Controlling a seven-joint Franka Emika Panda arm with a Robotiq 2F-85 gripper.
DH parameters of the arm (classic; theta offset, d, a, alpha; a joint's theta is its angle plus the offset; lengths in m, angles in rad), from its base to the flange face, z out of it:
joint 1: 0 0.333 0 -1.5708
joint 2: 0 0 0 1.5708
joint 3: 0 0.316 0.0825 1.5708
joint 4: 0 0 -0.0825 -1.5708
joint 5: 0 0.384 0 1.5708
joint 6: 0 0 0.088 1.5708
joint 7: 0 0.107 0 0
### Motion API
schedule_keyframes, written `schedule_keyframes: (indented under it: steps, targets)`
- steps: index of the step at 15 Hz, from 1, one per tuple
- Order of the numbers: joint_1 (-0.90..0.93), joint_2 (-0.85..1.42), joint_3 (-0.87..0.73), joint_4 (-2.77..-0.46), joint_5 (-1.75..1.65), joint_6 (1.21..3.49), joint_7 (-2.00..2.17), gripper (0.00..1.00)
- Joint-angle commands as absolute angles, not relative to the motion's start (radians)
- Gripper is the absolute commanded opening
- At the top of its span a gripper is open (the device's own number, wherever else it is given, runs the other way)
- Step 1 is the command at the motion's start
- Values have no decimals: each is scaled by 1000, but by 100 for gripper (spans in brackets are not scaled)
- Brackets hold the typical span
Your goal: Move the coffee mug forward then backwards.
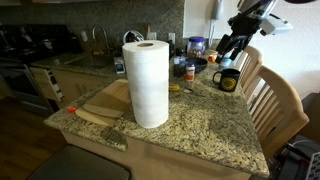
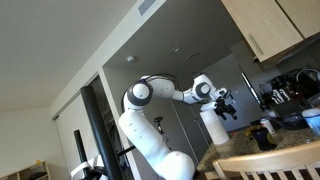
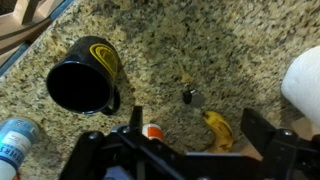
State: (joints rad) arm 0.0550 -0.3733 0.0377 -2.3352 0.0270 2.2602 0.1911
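Note:
The coffee mug [image 3: 85, 75] is black with a yellow emblem and stands upright on the granite counter [image 3: 200, 40]. In the wrist view it is at upper left, outside the jaws. It also shows in an exterior view [image 1: 227, 80] near the counter's far right edge. My gripper [image 3: 198, 125] is open and empty, with its fingers spread over bare counter and a banana. In an exterior view the gripper [image 1: 228, 45] hovers above the mug without touching it. It also shows in the other exterior view [image 2: 222, 103].
A tall paper-towel roll [image 1: 148, 82] stands mid-counter by a wooden cutting board [image 1: 105, 100]. A banana [image 3: 217, 128], a small dark object [image 3: 190, 96], a white-capped bottle [image 3: 152, 131] and a blue-lidded jar [image 3: 15, 140] lie near the gripper. Wooden chairs [image 1: 275, 100] stand beside the counter.

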Motion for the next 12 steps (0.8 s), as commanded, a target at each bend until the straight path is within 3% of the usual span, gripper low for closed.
schedule_keyframes:
  steps: [1,12]
  targets:
    - [-23,-343,96,-2340,-49,2334,403,100]
    - [-69,-286,103,-2319,-193,2282,627,100]
